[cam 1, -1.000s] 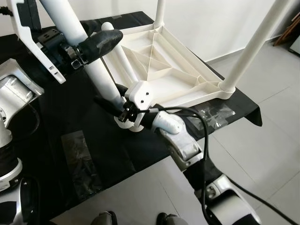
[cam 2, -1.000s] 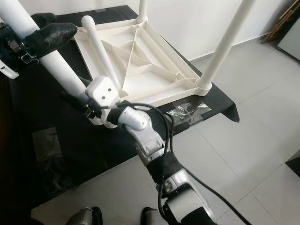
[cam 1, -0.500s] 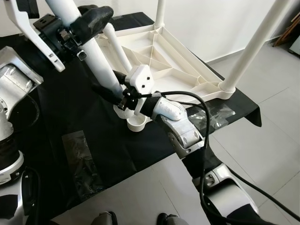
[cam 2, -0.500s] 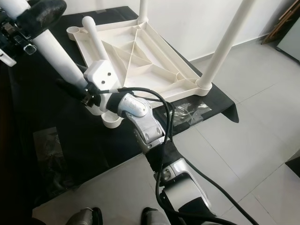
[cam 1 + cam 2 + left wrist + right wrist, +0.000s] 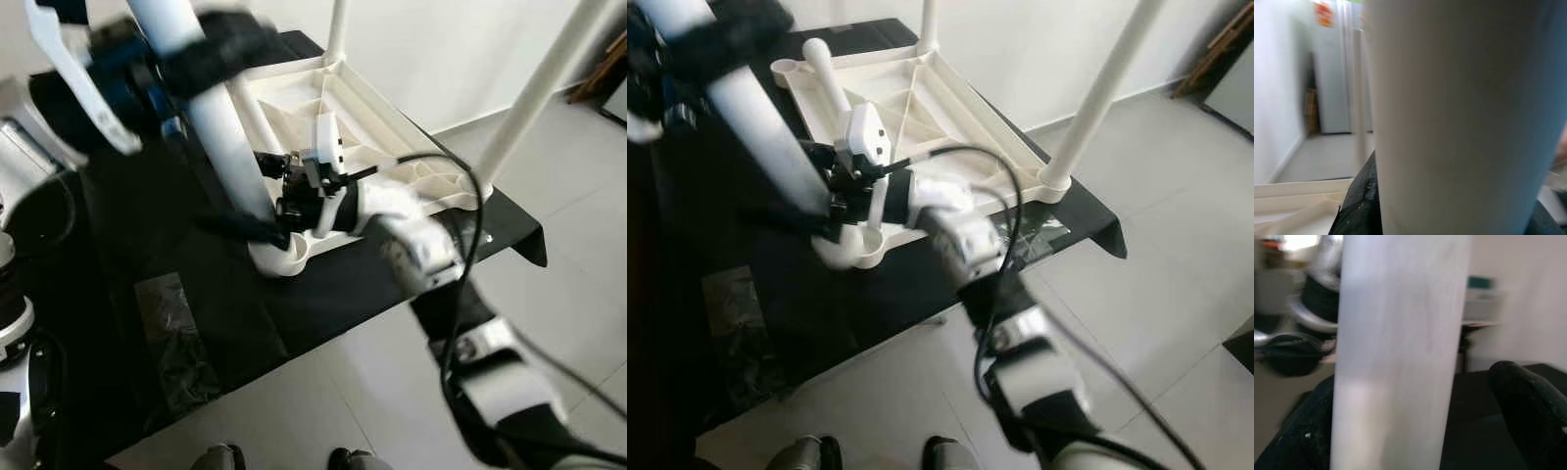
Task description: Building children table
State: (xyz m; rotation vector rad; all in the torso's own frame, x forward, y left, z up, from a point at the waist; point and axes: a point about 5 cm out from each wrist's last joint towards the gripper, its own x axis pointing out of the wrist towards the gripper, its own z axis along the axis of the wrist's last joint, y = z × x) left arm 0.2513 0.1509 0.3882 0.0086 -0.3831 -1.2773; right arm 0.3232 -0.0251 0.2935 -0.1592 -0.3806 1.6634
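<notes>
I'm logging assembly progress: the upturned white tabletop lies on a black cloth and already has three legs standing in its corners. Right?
Not quite. The left eye view shows the tabletop on the black cloth with two standing legs; the left gripper holds a third leg at the near corner.

the table top [image 5: 950, 108] and its legs [image 5: 220, 127] are plain white plastic, lying on a black cloth [image 5: 147, 225] (with clear tape patches). pale grey tiled floor [image 5: 1176, 294], silver arms, black gripper fingers [image 5: 1528, 396].
</notes>
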